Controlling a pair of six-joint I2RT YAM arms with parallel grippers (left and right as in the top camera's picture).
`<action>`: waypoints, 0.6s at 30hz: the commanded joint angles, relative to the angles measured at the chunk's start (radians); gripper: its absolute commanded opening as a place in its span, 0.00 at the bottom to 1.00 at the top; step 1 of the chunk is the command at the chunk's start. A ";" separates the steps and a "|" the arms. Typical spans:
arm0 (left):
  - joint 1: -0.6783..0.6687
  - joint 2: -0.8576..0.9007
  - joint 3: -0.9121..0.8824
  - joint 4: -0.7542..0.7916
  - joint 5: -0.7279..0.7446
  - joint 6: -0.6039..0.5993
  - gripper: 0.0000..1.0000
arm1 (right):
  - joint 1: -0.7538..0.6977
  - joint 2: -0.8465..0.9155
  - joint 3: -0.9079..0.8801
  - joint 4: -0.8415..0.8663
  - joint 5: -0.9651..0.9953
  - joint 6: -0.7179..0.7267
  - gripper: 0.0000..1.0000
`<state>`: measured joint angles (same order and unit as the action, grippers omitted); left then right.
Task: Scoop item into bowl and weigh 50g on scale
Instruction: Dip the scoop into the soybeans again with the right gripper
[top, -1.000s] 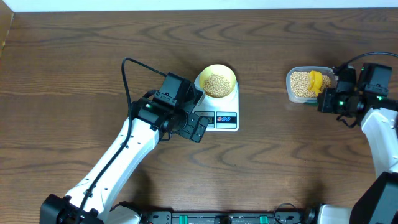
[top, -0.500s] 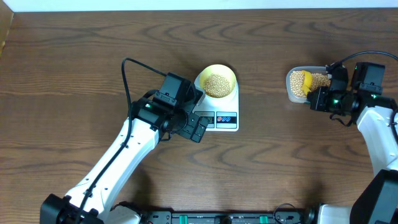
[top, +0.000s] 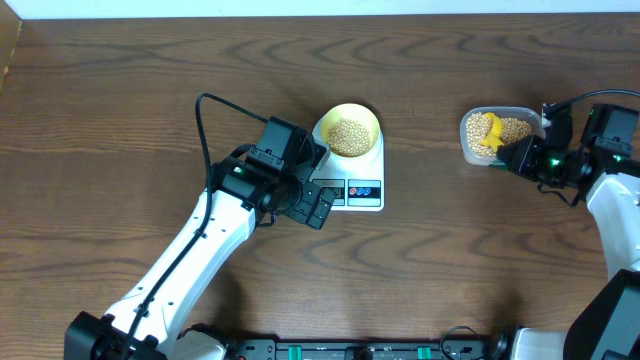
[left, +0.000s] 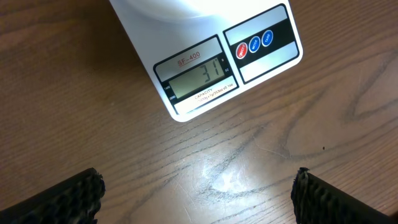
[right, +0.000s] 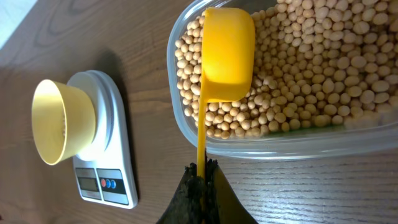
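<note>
Scale (top: 350, 185): sits mid-table with its display (left: 198, 76) facing the robot, so the number can be read. It shows 31.
Bowl (top: 373, 120): stands on the scale's platform, so whatever goes in is weighed at once.
Beans (top: 348, 136): a heap covers the bottom of the bowl, and the main supply (right: 311, 68) fills the clear tub (right: 280, 146), well to the right of the scale.
Scoop (right: 227, 53): its cup is down among the tub's beans near the end closest to the scale. This looks like a dip for another load, though I cannot tell whether it has any beans in it.
Right gripper (right: 202, 180): jaws are clamped on the tip of the scoop's thin handle, which keeps the fingers outside the tub.
Left gripper (left: 199, 205): jaws are wide apart and hold nothing. It hovers in front of the scale, probably so its camera can see the display.
Progress: judging by the reading, the bowl is still short of 50 and needs more beans.
</note>
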<state>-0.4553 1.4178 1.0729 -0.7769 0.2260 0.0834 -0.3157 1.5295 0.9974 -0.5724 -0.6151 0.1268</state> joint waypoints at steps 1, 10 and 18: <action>0.000 0.008 -0.011 0.001 -0.010 0.013 0.98 | -0.018 0.002 0.003 -0.005 -0.051 0.041 0.01; 0.000 0.008 -0.011 0.001 -0.010 0.013 0.98 | -0.126 0.002 0.003 -0.027 -0.208 0.060 0.01; 0.000 0.008 -0.011 0.001 -0.010 0.013 0.98 | -0.235 0.002 0.003 -0.061 -0.307 0.060 0.01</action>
<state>-0.4553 1.4178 1.0729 -0.7769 0.2260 0.0834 -0.5171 1.5307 0.9974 -0.6266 -0.8406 0.1795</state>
